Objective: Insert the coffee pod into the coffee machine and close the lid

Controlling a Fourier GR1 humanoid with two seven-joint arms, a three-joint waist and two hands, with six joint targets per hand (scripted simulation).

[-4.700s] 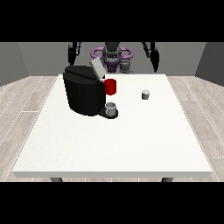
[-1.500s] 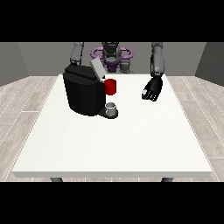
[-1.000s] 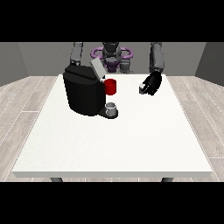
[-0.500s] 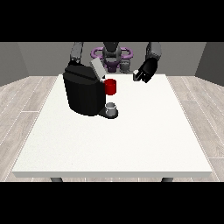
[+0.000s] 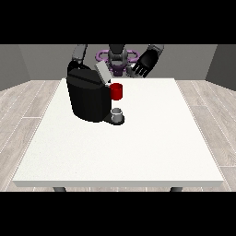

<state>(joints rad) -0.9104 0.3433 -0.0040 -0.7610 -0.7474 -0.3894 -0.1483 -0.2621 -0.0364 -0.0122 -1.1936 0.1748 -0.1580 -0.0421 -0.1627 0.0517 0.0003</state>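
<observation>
Black fingers of the hand at the view's right (image 5: 144,63) curl round a small grey coffee pod (image 5: 134,71), held up above the far edge of the white table (image 5: 138,152). Down and to the view's left of that hand stands the coffee machine (image 5: 88,96), its grey lid (image 5: 102,73) tilted open, a red part (image 5: 116,91) and a grey cup (image 5: 117,114) at its front.

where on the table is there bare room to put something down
Bare: the table from the coffee machine to the near edge, and its whole right half. Crowded: around the machine, its red part and the grey cup.
</observation>
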